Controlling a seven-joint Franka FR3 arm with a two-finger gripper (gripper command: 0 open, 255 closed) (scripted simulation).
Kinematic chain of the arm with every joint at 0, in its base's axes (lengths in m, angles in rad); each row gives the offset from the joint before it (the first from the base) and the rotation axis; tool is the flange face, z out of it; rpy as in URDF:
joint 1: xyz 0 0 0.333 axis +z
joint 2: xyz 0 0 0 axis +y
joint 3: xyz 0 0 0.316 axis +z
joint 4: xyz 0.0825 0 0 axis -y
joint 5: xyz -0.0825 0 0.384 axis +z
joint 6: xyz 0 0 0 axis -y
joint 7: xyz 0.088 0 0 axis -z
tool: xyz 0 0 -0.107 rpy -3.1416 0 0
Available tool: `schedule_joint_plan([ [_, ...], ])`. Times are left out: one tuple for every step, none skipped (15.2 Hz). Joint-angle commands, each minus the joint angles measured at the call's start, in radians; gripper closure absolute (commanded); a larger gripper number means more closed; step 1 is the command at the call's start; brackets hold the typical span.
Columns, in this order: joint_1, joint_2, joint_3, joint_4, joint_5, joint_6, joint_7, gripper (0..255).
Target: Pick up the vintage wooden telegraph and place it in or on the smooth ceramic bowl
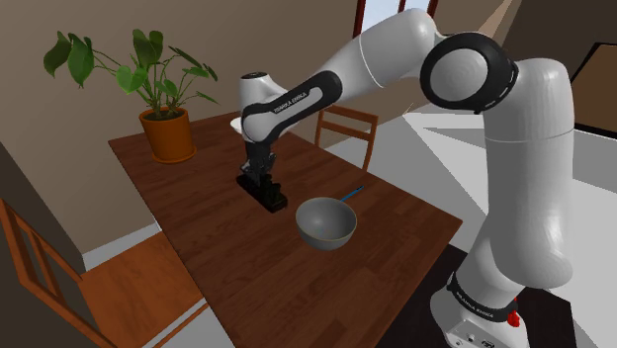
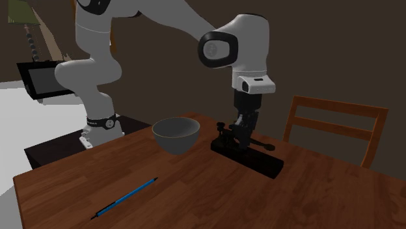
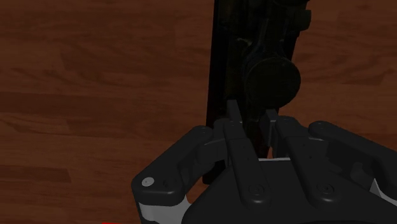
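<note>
The telegraph (image 1: 267, 195) is drawn all black, with a long flat base (image 2: 259, 159) and a round knob (image 3: 273, 79). It lies on the brown wooden table (image 1: 227, 247). My gripper (image 1: 260, 173) points straight down onto it. The black fingers (image 3: 234, 119) are shut on the thin upright part at the telegraph's middle (image 3: 254, 95). The grey bowl (image 1: 326, 222) stands upright and empty on the table a short way off, toward the stand. In the second exterior view the bowl (image 2: 175, 134) is to the left of my gripper (image 2: 243, 128).
A blue pen (image 1: 353, 192) lies beside the bowl, also seen near the table's front edge (image 2: 127, 197). A potted plant (image 1: 166, 129) stands at the far corner. A wooden chair (image 2: 333, 127) is at the table's side, and another chair (image 1: 40, 277) at the shoulder view's lower left.
</note>
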State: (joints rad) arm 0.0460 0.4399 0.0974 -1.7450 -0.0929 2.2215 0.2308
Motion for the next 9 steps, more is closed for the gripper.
schedule_joint_plan([
  [-0.002,-0.014,0.001,0.009,0.003,-0.023,-0.004,255],
  [-0.002,-0.02,0.001,0.014,0.004,-0.034,-0.005,255],
  [-0.002,-0.027,0.002,0.019,0.005,-0.045,-0.006,255],
  [-0.003,-0.032,0.002,0.024,0.006,-0.056,-0.007,255],
  [-0.003,-0.038,0.003,0.03,0.007,-0.067,-0.008,255],
  [-0.003,-0.044,0.003,0.035,0.008,-0.078,-0.009,255],
  [-0.003,-0.049,0.004,0.041,0.009,-0.089,-0.009,255],
  [-0.003,-0.054,0.004,0.048,0.01,-0.101,-0.01,255],
  [-0.003,-0.059,0.004,0.054,0.011,-0.112,-0.011,255],
])
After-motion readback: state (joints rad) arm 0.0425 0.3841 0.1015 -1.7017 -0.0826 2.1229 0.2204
